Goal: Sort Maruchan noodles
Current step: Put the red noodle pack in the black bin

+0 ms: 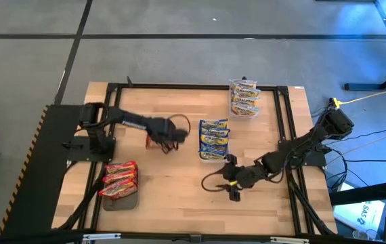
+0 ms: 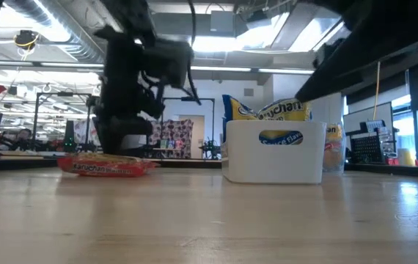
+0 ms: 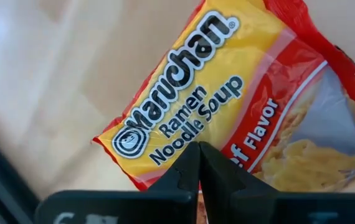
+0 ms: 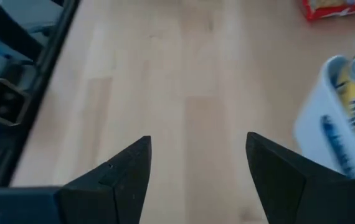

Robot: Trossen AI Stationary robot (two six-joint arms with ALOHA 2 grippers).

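Maruchan noodles sit in three groups on your table (image 1: 179, 196): red packets (image 1: 120, 179) stacked in a dark tray (image 1: 121, 200) at the left front, blue-bordered packets (image 1: 214, 137) standing in a white tray (image 2: 273, 165) near the middle, and more packets in a clear tub (image 1: 244, 98) toward the far edge. One loose red packet (image 3: 227, 106) is between the dark tray and the white tray, and you can see it in the low view too (image 2: 106, 167). Your left gripper (image 1: 168, 141) hangs right over that loose packet with its fingertips (image 3: 197, 163) pressed together; in the wrist view they pinch the packet's edge. Your right gripper (image 1: 232, 189) hovers over bare wood in front of the white tray, its fingers (image 4: 127, 168) spread wide apart and holding nothing.
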